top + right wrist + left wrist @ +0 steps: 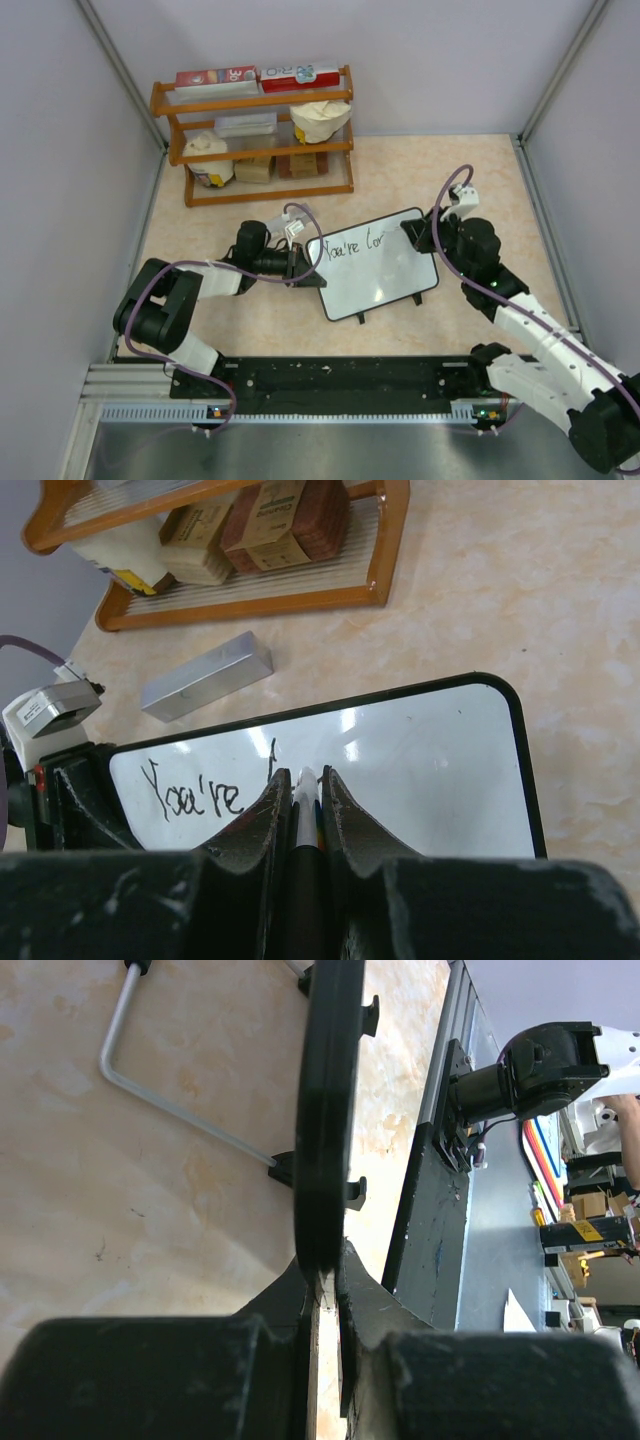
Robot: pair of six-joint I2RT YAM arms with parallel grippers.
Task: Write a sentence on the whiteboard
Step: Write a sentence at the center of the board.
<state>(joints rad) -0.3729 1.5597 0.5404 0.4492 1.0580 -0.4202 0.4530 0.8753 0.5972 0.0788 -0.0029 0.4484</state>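
The whiteboard (385, 275) stands tilted on its feet at the table's middle. Black script on it reads "You're" (340, 248), followed by the first letters of a second word (373, 239). My left gripper (312, 262) is shut on the board's left frame edge, which shows edge-on in the left wrist view (325, 1110) between my jaws (325, 1260). My right gripper (418, 235) is shut on a marker (305, 790) with its tip at the board surface (430, 770), right of "You're" (195, 792). The newest strokes are mostly hidden behind my fingers.
A wooden rack (270, 192) with boxes and bags stands at the back left, also in the right wrist view (385, 540). A silver block (207, 675) lies on the table behind the board. The board's wire stand (150, 1090) rests on the table. Walls close in both sides.
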